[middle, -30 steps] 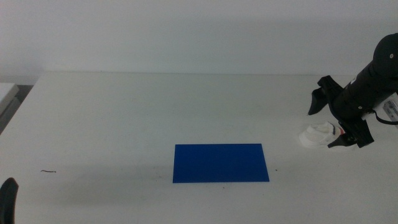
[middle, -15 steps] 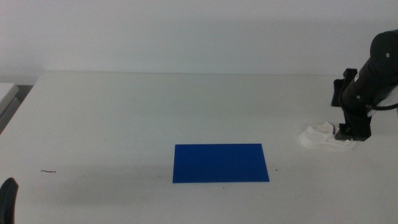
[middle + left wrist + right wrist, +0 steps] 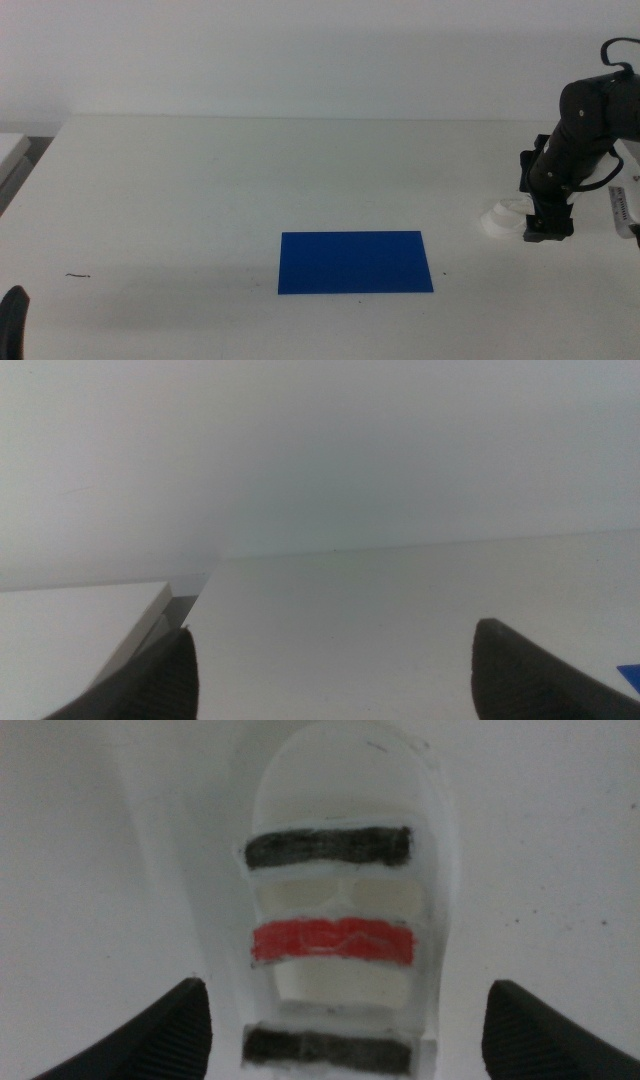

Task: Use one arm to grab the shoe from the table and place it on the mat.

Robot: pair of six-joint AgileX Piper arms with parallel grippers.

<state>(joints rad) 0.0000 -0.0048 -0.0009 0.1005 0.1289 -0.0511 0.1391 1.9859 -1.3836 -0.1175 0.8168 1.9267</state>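
The shoe (image 3: 335, 910) lies flat on the table (image 3: 250, 180) toward its right side, well apart from the mat (image 3: 355, 262), which sits nearer the middle front. Seen from the right wrist, its dark and red stripes run crosswise between the jaws, so the shoe is lined up lengthwise with the pincer for a grip across its width. The right gripper (image 3: 547, 226) hangs directly over the shoe's rear part, pointing down, its jaws spread wide on either side and not touching it; this looks like the approach before closing. The shoe is not yet lifted. The left gripper (image 3: 330, 680) waits at the table's near left edge, jaws spread, holding nothing.
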